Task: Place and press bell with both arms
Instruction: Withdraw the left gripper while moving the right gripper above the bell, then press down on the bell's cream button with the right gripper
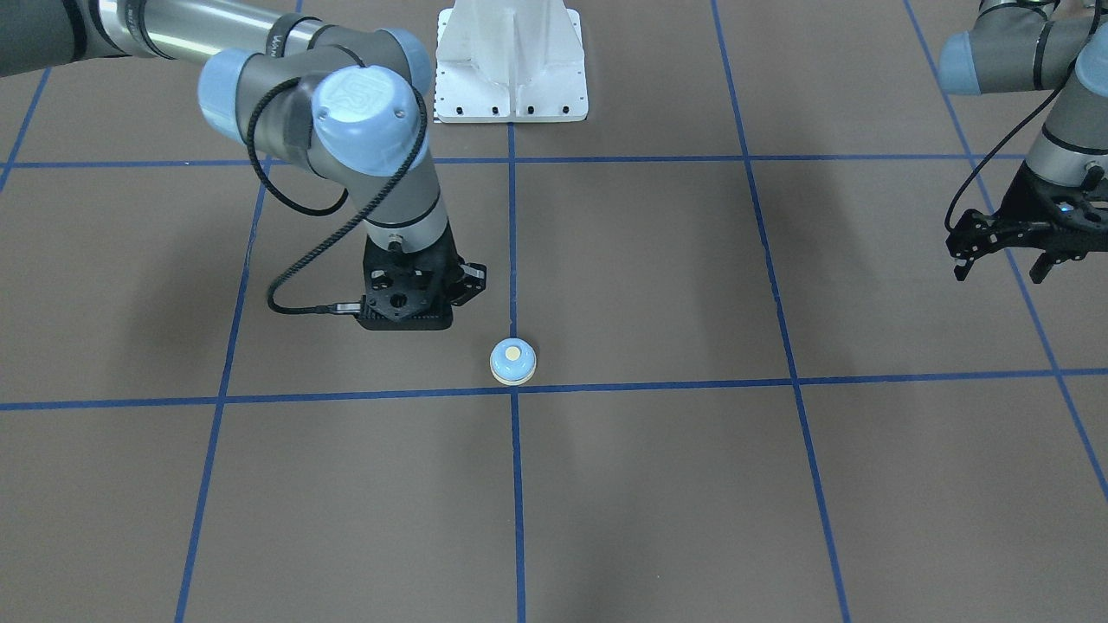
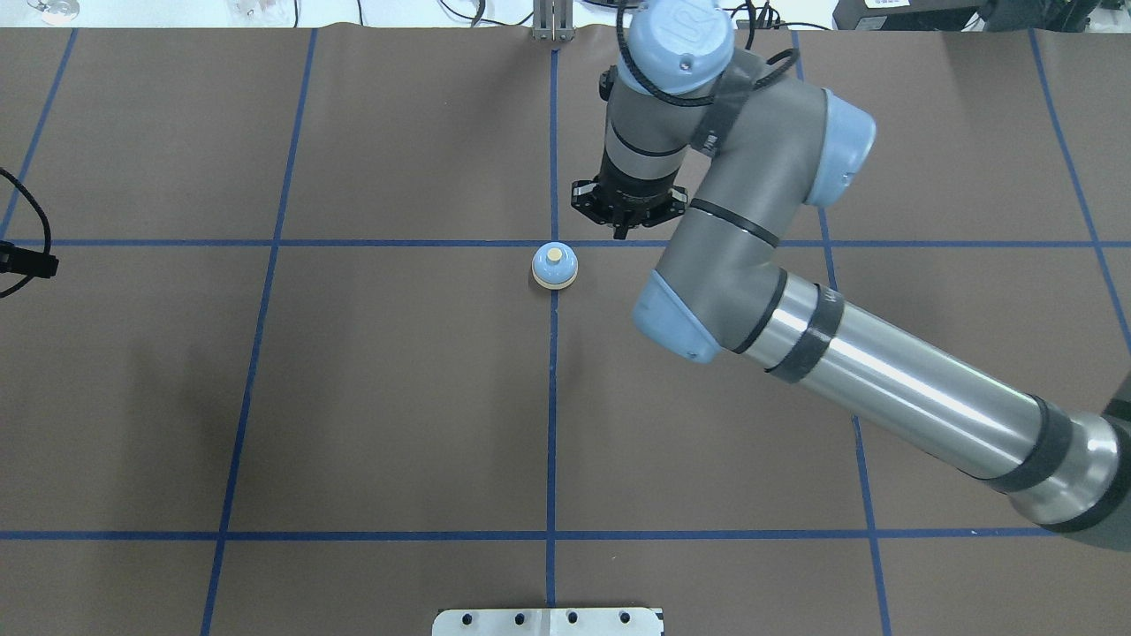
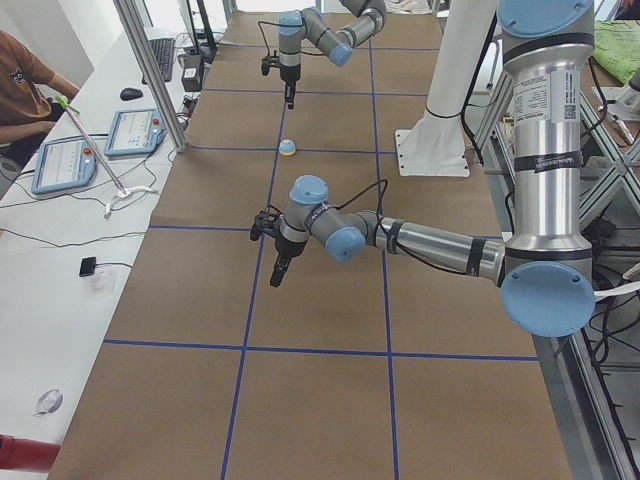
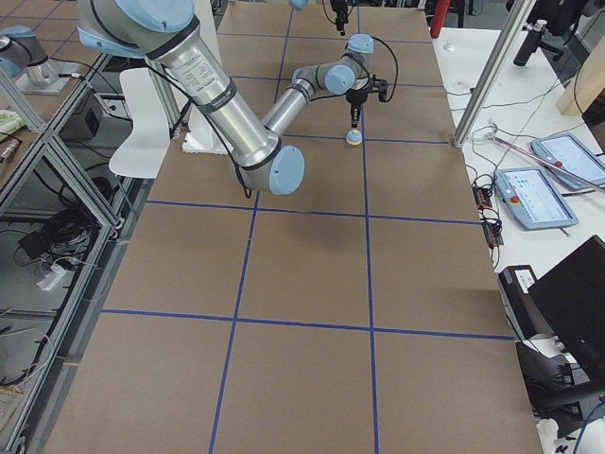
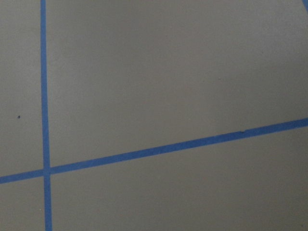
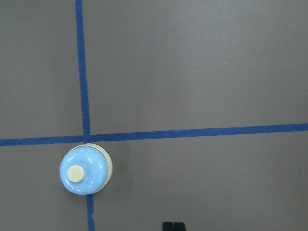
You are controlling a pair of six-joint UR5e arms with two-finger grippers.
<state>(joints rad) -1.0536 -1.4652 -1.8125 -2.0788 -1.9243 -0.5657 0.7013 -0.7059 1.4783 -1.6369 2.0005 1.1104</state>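
The light-blue bell [image 1: 512, 361] with its cream button stands upright on the brown table at a crossing of blue tape lines; it also shows in the overhead view [image 2: 554, 265] and in the right wrist view [image 6: 85, 168]. My right gripper [image 2: 622, 231] hangs above the table a little to one side of the bell, apart from it. Its fingers look shut and empty, and one dark fingertip [image 6: 173, 226] shows at the bottom edge of the right wrist view. My left gripper [image 1: 997, 275] is open and empty, far off at the table's side. The left wrist view shows only bare table and tape.
The white bolted pedestal [image 1: 511, 61] stands at the robot's side of the table. Blue tape lines [image 2: 552, 397] divide the brown surface. A side bench with tablets [image 3: 60, 165] and a seated person [image 3: 20, 70] runs along the far edge.
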